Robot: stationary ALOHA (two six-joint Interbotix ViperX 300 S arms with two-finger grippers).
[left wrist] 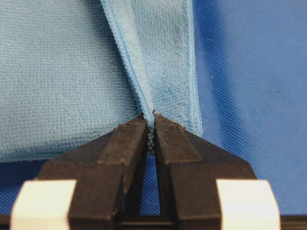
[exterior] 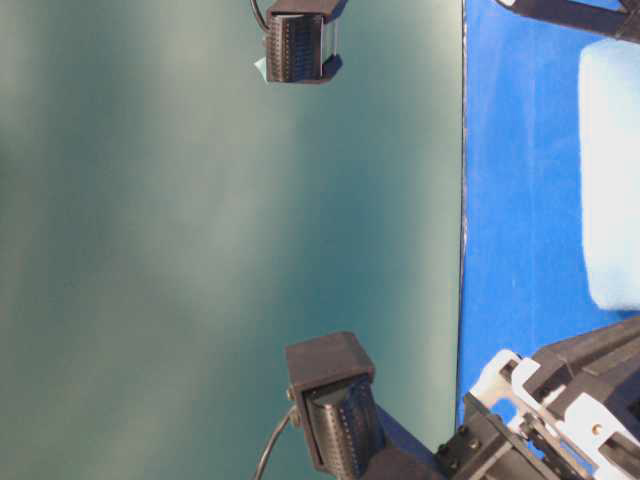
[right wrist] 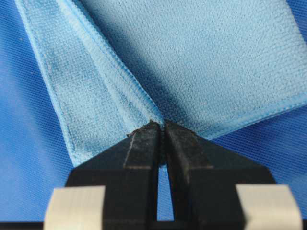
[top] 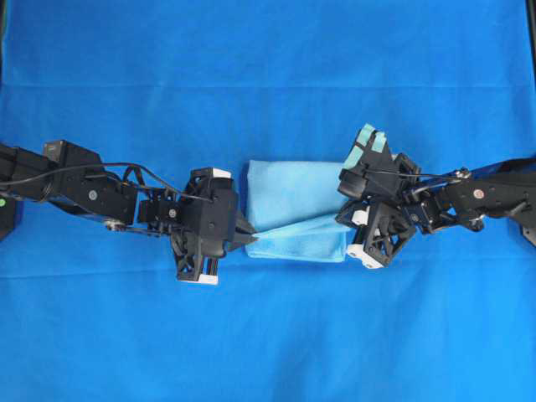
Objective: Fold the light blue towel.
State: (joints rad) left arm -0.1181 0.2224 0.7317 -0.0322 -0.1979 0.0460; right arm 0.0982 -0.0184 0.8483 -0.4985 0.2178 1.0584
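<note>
- Two grippers clamp the light blue towel (top: 293, 209) at once: the left gripper (left wrist: 152, 125) has its jaws pressed together on a hemmed corner, and the right gripper (right wrist: 162, 130) is likewise pinched on a hem at the opposite end
- Towel lies mid-table on the royal-blue table covering (top: 268, 335), between the arms, with its near strip lifted into a slanting flap from one gripper to the other
- Handling, as I judge it: light, limp microfibre that sags and drapes, so it follows the grip rather than holding shape; the stitched hem is the firmest place to pinch, and corners give the best control of a fold; a shallow bite could slip off the nap
- Wrist views show the hem caught between the fingertips and the doubled layers, which the overhead view hides under the gripper bodies
- Overhead view alone gives the whole outline and both arms; the table-level view shows only a towel edge (exterior: 610, 170)
</note>
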